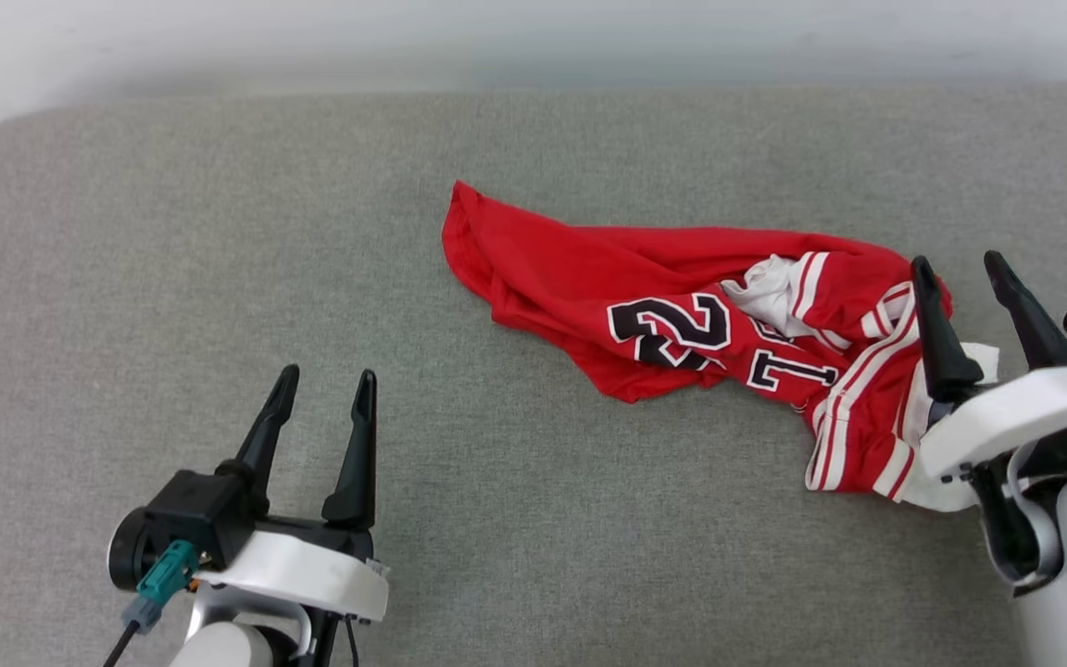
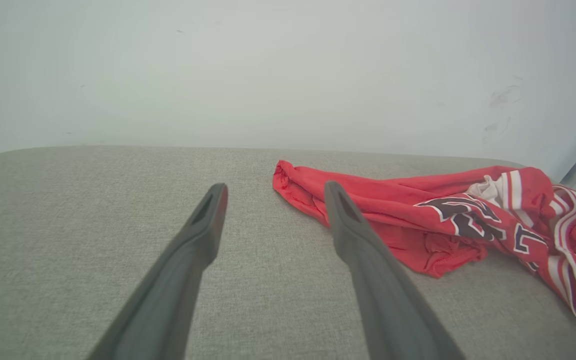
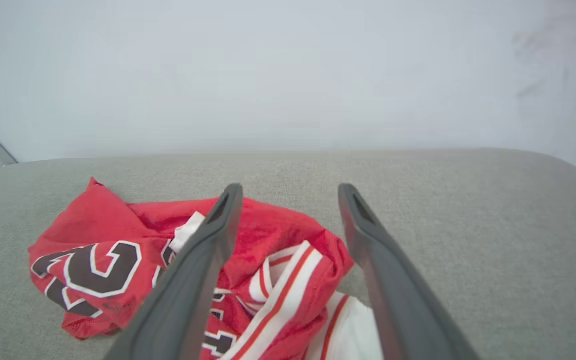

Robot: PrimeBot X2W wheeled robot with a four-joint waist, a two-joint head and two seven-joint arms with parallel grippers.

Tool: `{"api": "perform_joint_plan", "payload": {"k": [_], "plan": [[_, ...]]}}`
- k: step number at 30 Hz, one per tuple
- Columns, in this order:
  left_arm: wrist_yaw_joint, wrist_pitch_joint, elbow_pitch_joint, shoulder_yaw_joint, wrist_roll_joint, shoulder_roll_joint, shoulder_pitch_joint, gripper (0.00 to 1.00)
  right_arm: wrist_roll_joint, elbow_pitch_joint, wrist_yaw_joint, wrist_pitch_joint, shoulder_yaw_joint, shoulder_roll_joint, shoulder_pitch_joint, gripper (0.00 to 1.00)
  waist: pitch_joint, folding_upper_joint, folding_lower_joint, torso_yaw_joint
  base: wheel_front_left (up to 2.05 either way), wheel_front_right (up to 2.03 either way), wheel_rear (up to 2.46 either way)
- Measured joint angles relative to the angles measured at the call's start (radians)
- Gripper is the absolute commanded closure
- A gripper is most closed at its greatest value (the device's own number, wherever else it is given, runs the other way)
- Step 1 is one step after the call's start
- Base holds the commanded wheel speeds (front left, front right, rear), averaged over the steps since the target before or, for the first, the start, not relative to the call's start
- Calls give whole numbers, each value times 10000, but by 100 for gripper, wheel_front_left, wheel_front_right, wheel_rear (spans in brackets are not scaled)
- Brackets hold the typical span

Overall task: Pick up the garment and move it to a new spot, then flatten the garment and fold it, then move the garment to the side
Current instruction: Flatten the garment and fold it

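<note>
Head view: I am hovering the right gripper at the striped end of the garment.

The garment is lying crumpled on the grey cushion. Its long axis is running across the view, with the plain red end pointing to the far left and the white-striped end lying just at my right gripper. That arm is clearly the nearer one; its fingers are standing wide apart and gripping nothing. The left gripper is hanging well apart from the cloth, also spread and empty. I am judging that the pick belongs to the left arm.
</note>
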Motion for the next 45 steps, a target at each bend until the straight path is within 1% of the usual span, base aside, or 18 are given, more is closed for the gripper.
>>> {"api": "perform_joint_plan", "payload": {"k": [2, 5, 8, 14, 17, 20, 22, 27, 32, 35, 39, 45], "plan": [[77, 2, -4, -8, 2, 6, 137, 0, -244, -430, 0, -213, 77, 98, 300, 0, -173, -1, 0, -47, 0, 0, 0], [121, 79, -10, 0, -21, 58, 304, 0, -522, -1089, 0, -221, 238, 270, 903, 0, -449, 0, 0, -131, 0, 0, 0], [163, 148, -2, 63, -86, 176, 402, 0, -627, -1689, 0, -90, 336, 385, 1518, 0, -702, 0, 0, -233, 0, 0, 0], [209, 393, -58, 86, -119, 397, 605, 0, -775, -2888, 0, 295, 571, 865, 2763, 0, -1001, 0, 0, -557, 0, 0, 0], [48, 696, -115, 42, -345, 451, 565, 0, -782, -3306, 0, 443, 614, 1014, 3124, 0, -1021, 0, 0, -734, 0, 0, 0], [-328, 1189, -82, -50, -556, 598, 49, 0, -779, -3618, 0, 529, 663, 1097, 3279, 0, -939, 0, 0, -896, 0, 0, 0], [-579, 1638, -13, -176, -616, 736, -515, 0, -771, -3776, 0, 581, 637, 1127, 3284, 0, -821, 0, -1, -998, 0, 0, 0], [-1271, 3066, 502, -706, -715, 811, -2228, 0, -769, -3896, 0, 616, 683, 1175, 3246, 0, -418, 0, 0, -1253, 0, 0, 0], [-1689, 4637, 1381, -1127, -894, 809, -3697, 0, -788, -3902, 0, 602, 803, 1197, 3099, 0, 24, 0, 0, -1621, 0, 0, 0], [-1843, 5574, 2017, -1315, -1030, 792, -4480, 0, -802, -3929, 0, 516, 786, 1197, 2984, 0, 353, 0, 0, -1835, 0, 0, 0], [-1942, 6723, 2930, -1503, -1154, 813, -5226, 0, -790, -3904, 0, 376, 859, 1237, 2877, 0, 792, 0, 0, -2122, 0, 0, 0], [-1937, 8567, 4029, -1858, -1344, 911, -5834, 0, -723, -3793, 0, 82, 936, 1313, 2743, 0, 1346, 0, 1, -2479, 0, 0, 0]]}}
